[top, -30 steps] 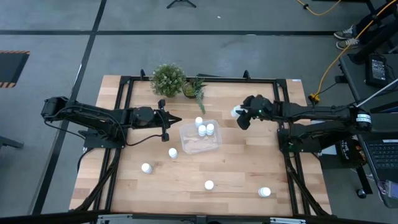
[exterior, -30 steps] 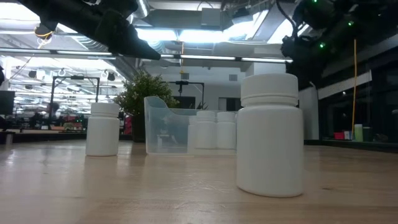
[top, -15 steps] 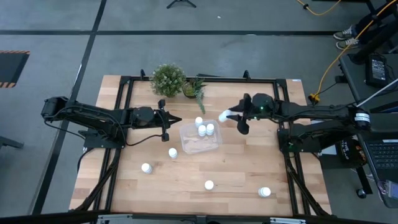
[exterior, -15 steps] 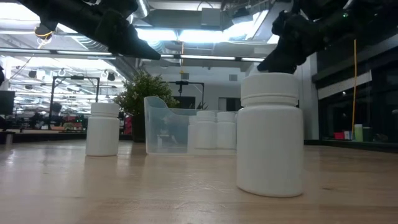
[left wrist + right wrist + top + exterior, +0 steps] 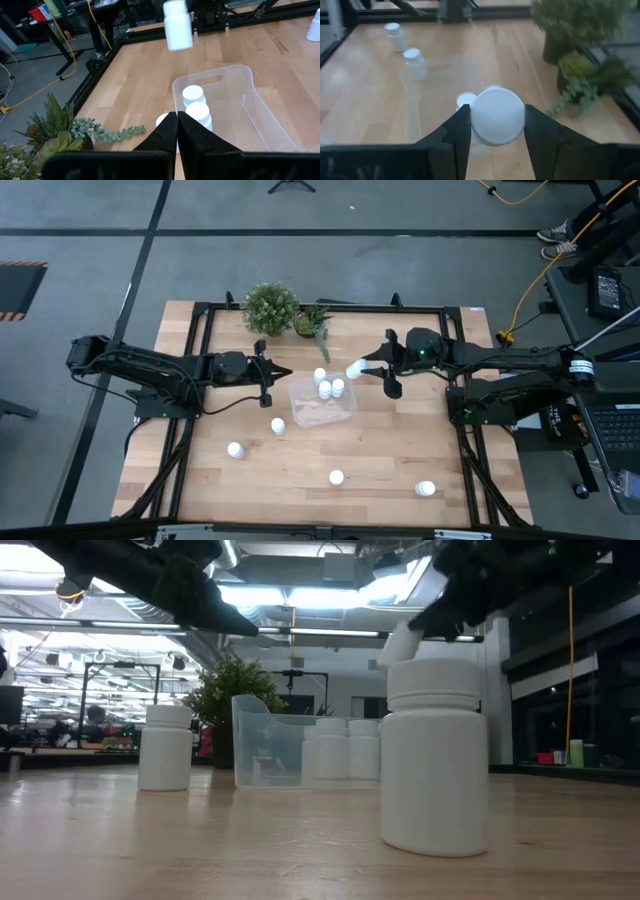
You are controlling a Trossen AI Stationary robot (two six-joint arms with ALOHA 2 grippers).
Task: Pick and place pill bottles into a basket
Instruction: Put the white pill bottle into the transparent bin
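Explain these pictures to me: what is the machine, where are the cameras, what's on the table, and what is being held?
Two dark robot arms work at a wooden table. One camera looks straight down, one sits at table height, and one rides on each wrist. The right gripper holds a white bottle near the clear tray, which has two bottles inside. A third stands just outside it by the plants; four more are scattered on the table. The left gripper waits shut and empty beside the tray.
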